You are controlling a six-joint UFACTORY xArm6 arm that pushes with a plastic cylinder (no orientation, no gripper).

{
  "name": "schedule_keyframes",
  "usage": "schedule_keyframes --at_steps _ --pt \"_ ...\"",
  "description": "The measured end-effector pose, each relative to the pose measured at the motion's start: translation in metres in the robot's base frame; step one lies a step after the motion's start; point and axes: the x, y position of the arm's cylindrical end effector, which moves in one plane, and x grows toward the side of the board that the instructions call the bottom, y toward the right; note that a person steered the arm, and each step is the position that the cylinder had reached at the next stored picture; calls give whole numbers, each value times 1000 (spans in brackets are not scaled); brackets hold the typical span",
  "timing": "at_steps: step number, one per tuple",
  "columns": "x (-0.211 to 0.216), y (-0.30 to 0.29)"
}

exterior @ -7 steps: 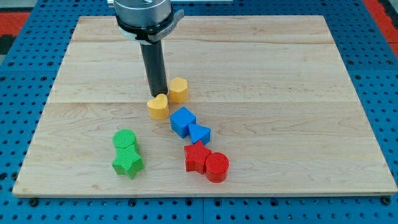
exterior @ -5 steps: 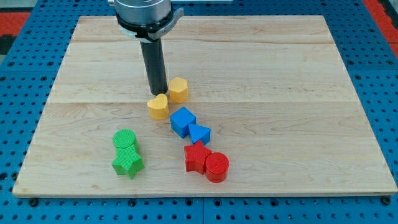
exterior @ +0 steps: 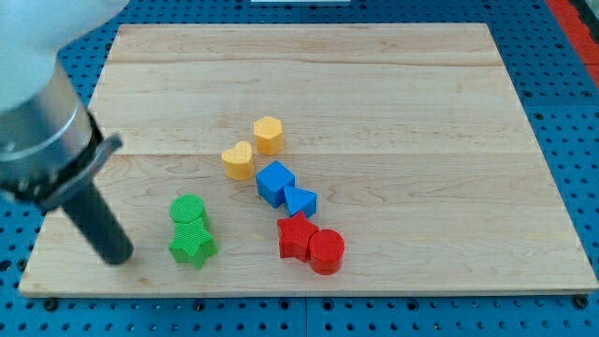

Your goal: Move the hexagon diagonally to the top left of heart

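My tip [exterior: 119,259] left of green star [exterior: 192,247], hexagon [exterior: 269,135] seemingly upper-right of heart [exterior: 238,160]

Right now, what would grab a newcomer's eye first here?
The big blurred arm at the view's left, its rod slanting down so my tip sits near the board's bottom-left corner, left of the green blocks and touching none. Next, the block chain mid-board: yellow hexagon up-right of the yellow heart, then blue cube, blue triangle, red star and red cylinder.
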Motion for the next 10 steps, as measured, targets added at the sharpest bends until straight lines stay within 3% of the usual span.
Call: schedule_keyframes --at_steps 1,2,3,4,6,7,8,10 --pt "11 43" --pt "4 25" --pt "-25 -36" --pt "-79 -36" --pt "-123 152" --pt "-145 170" --pt "-178 166" --pt "-241 48"
